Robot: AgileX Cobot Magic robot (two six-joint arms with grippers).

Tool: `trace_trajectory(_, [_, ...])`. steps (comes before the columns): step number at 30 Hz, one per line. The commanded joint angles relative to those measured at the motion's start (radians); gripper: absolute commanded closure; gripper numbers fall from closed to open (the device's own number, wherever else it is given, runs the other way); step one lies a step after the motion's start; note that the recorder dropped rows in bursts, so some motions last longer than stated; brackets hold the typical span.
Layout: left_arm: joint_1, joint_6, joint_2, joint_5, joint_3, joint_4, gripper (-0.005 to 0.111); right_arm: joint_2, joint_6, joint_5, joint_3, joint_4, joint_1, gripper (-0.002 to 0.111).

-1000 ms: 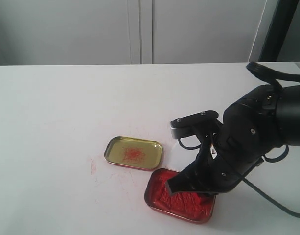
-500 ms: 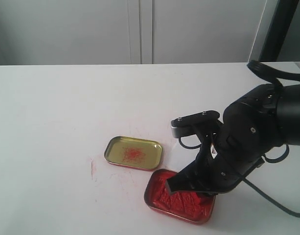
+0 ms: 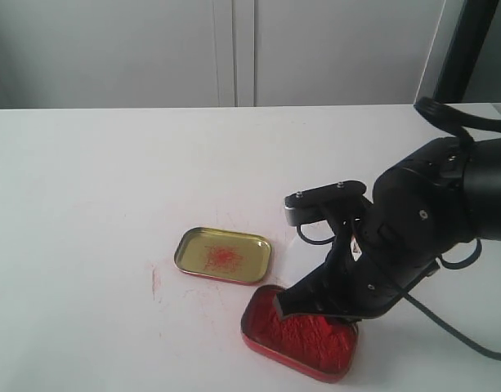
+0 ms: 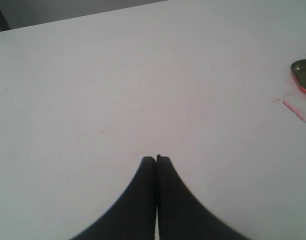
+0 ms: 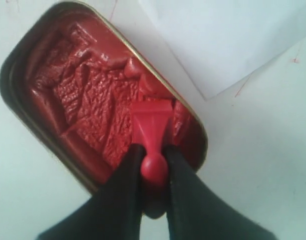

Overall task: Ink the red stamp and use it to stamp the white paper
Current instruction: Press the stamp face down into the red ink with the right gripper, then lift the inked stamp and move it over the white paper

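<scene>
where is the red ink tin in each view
exterior view: red ink tin at the bottom edge, right of centre, beside the gold lid.
left wrist view: not in it; only the lid's edge shows.
right wrist view: fills most of the frame, red stamp set in its paste.
shared landmark: the white table.

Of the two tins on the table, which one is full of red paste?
The red tin beneath the right gripper; the other tin is gold inside with only a faint red smear.
</scene>
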Motion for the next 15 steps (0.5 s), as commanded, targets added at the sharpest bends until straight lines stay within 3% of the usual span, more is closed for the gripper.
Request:
trace_trajectory(1, [0.002,0.003,-0.003,-0.004,0.003,-0.003,0.107,-0.012,0.007,-0.01,-0.007,-0.003,-0.011,0.108])
trace_trajectory(15, [0.002,0.003,-0.003,-0.004,0.003,-0.003,0.107,-0.012,0.006,-0.018,-0.041,-0.014,-0.011,0.108])
